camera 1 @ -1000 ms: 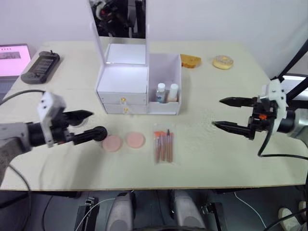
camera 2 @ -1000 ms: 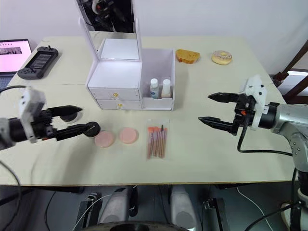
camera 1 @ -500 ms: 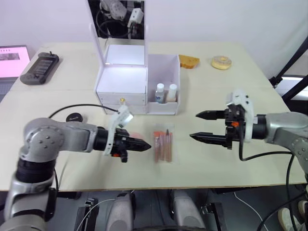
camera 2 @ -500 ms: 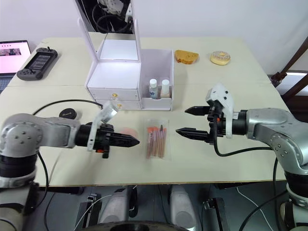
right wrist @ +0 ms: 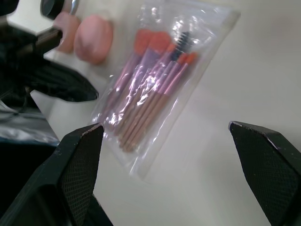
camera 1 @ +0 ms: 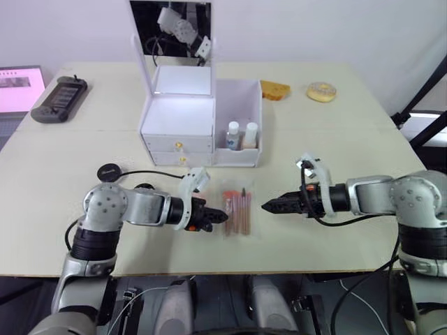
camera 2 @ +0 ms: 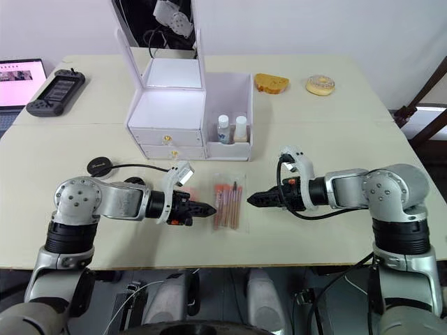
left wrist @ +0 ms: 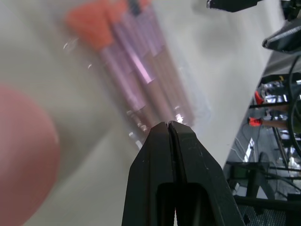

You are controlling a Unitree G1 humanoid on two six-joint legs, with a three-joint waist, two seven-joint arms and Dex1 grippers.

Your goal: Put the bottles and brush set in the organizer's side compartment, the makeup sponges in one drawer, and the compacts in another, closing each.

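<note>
Head views: both bottles (camera 1: 239,134) stand in the organizer's (camera 1: 202,122) side compartment (camera 1: 241,115); drawers shut. Brush set (camera 1: 237,211) lies on the surface before the organizer, long axis toward it, bristles nearest; sponges and compacts apparently unsorted.

Left wrist view: left hand (left wrist: 168,127) fully closed, empty, at the brush handles.

Right wrist view: right hand (right wrist: 164,136) spread wide, empty, beside the set.

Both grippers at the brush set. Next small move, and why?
Probably ease the right gripper forward over the brush set and close. Its fingers are open and short of the bag, which lies flat on the table; the left gripper is shut at the bag's other edge.
</note>
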